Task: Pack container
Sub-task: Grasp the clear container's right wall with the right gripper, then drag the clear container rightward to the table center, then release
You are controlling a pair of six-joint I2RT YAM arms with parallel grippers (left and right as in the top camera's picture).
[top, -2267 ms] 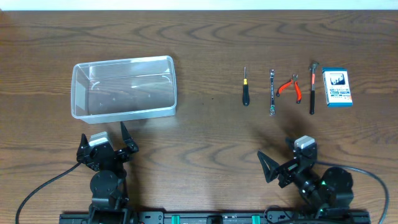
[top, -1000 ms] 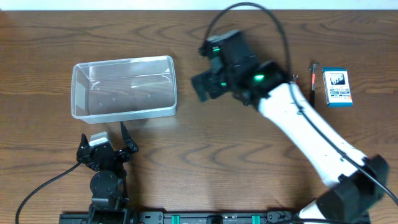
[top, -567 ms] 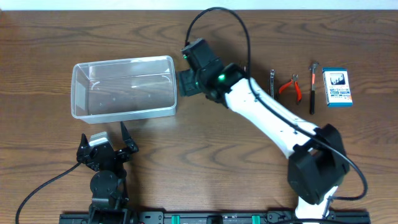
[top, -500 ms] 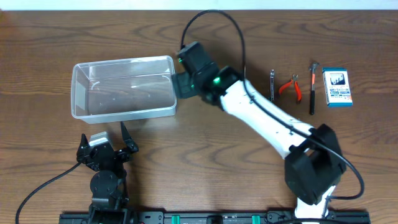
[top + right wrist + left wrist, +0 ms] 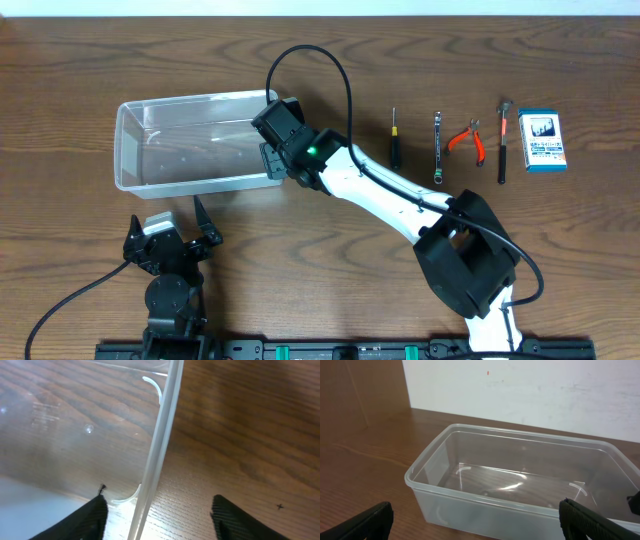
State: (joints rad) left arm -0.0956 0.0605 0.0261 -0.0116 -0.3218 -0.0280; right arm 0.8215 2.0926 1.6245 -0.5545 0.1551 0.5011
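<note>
The container (image 5: 195,99) is a clear plastic bin at the left of the table, and nothing shows inside it. My right gripper (image 5: 270,158) is open, with its two fingers astride the container's right wall: one inside, one outside. The right wrist view shows that rim (image 5: 162,430) running between the open fingers (image 5: 160,506). My left gripper (image 5: 168,222) is open and empty just in front of the container, whose near wall fills the left wrist view (image 5: 470,502) between the fingers (image 5: 475,521).
A screwdriver (image 5: 395,140), a wrench (image 5: 437,148), red-handled pliers (image 5: 467,138) and a hammer (image 5: 502,140) lie in a row at the right. A small blue-and-white box (image 5: 543,141) lies beside them.
My right arm rose from its rest at the front right, passed over the tools and swung left to the container's right wall. The tools and the left arm have not moved.
</note>
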